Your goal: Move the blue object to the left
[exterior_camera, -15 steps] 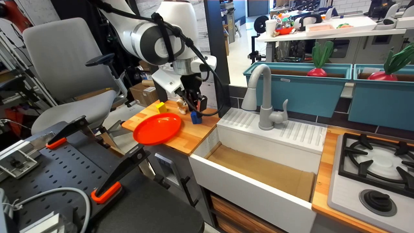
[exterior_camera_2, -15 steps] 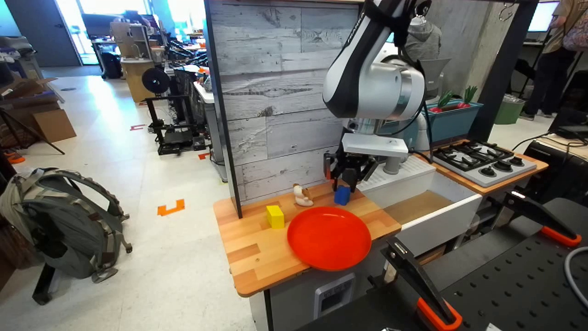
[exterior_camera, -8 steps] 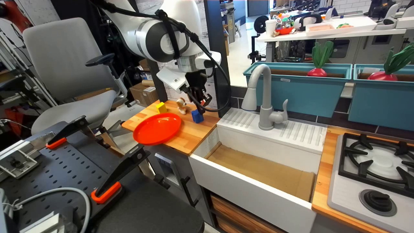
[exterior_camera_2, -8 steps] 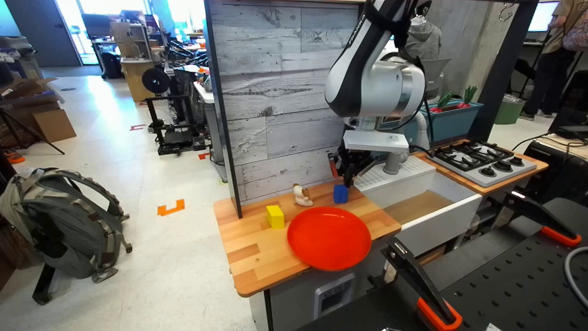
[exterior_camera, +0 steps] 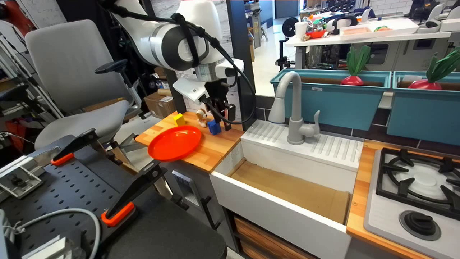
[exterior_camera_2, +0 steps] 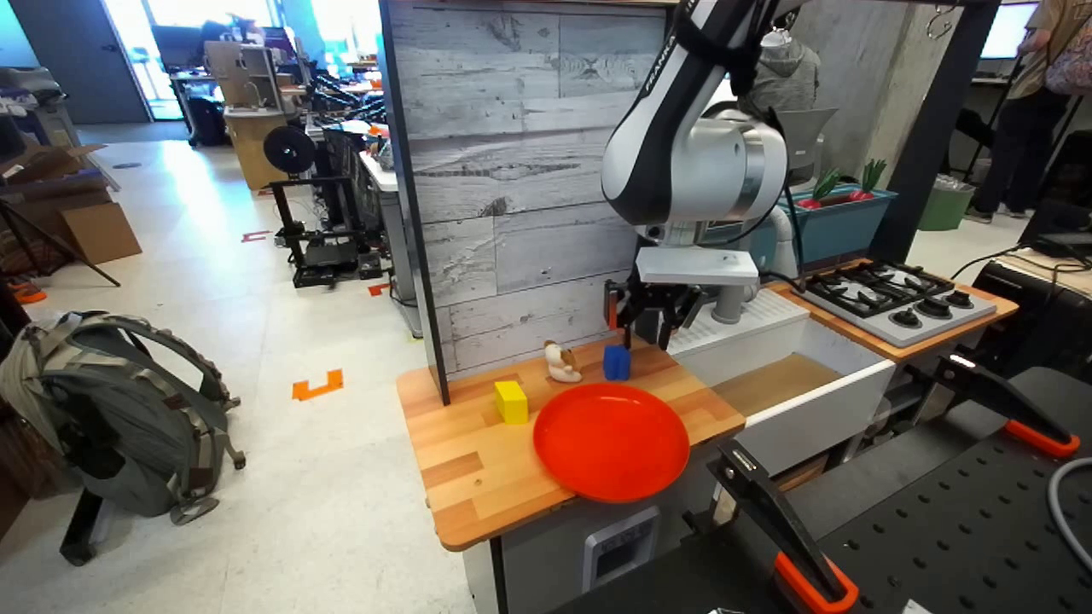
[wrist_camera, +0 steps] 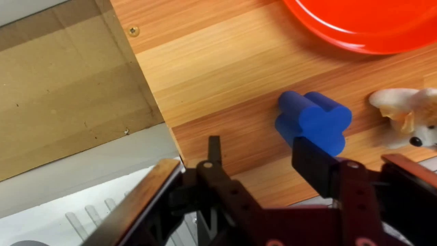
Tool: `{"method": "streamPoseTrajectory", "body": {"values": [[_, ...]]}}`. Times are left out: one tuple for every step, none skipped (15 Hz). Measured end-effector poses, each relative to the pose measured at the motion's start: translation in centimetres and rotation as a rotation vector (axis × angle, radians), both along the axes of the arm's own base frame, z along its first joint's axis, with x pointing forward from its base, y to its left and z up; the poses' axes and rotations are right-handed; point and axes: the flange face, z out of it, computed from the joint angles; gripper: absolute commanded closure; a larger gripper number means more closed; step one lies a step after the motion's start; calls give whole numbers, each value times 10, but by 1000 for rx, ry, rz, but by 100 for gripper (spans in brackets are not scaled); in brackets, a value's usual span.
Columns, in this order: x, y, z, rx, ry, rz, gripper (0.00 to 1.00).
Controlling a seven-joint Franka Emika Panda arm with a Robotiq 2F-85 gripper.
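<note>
Black two-fingered gripper (wrist_camera: 258,153) spread beside bright-blue lobed block (wrist_camera: 312,119)

The gripper's fingers stand apart, with wood grain showing between them in the wrist view. The blue block stands on end on the striped wooden worktop (exterior_camera_2: 486,439), between the edge at the white rectangular sink (exterior_camera: 280,217) and a small white-and-brown dog figure (exterior_camera_2: 560,365), nearer the back edge than the front edge. In the wrist view one fingertip covers a little of the block; whether the two touch cannot be told.

The dog sits near the back edge, below a whitewashed plank wall panel (exterior_camera_2: 529,111). A yellow rectangular block (exterior_camera_2: 512,404) stands toward the back corner farthest from the sink. A glossy orange-red round plate (exterior_camera_2: 610,442) overhangs the front edge. Flat brown cardboard (exterior_camera: 291,190) lies in the sink, with a pale-grey curved tap (exterior_camera: 296,108) behind. A white jointed arm (exterior_camera_2: 704,175) with black trim stands above the gripper in both exterior views.
</note>
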Motion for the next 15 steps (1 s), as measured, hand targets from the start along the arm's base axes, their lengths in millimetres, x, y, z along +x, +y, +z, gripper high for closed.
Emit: {"method": "streamPoseTrajectory", "body": {"values": [[-1,2,-1,3,2,2,2],[-2,4,-2,5,4,4,0],[-3,6,-2,8,6,6,0],[-5,8,-4,12,10,10,0],[-7,11,-5,16,12,14,0],[-8,14,-5,21,13,23,0],[-9,19,-5,26,13,32,0],[-9,23,-4,33,13,42,0],[-10,28,-3,39,12,52,0],[-10,33,-1,44,10,62,0],[-10,36,0,49,7,70,0],[-10,39,0,52,6,77,0],[-10,41,0,54,6,81,0],[-10,42,0,55,6,83,0],[-10,42,0,55,6,83,0]]}}
